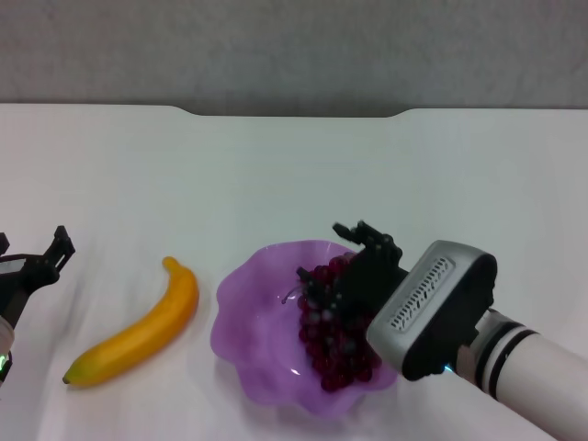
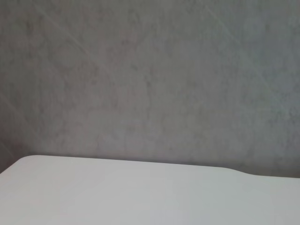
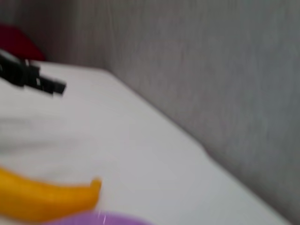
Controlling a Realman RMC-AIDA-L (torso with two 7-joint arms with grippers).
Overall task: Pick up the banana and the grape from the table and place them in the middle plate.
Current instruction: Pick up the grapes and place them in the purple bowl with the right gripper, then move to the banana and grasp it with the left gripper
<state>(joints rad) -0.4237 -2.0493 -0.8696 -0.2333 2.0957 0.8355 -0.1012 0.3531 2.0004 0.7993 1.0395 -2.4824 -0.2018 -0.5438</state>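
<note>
Opening over the glossy grape (image 1: 333, 342) bunch, right jaws (image 1: 354, 266) hover well above the scalloped middle plate (image 1: 241, 312).

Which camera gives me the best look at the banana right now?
The head view: the whole banana lies on the table, left of the middle plate. The right wrist view catches only its stem end, blurred; the left wrist view shows none of it.

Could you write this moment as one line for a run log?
grape: in middle plate | right hand: at grape | banana: on table | left hand: idle, left edge
</note>
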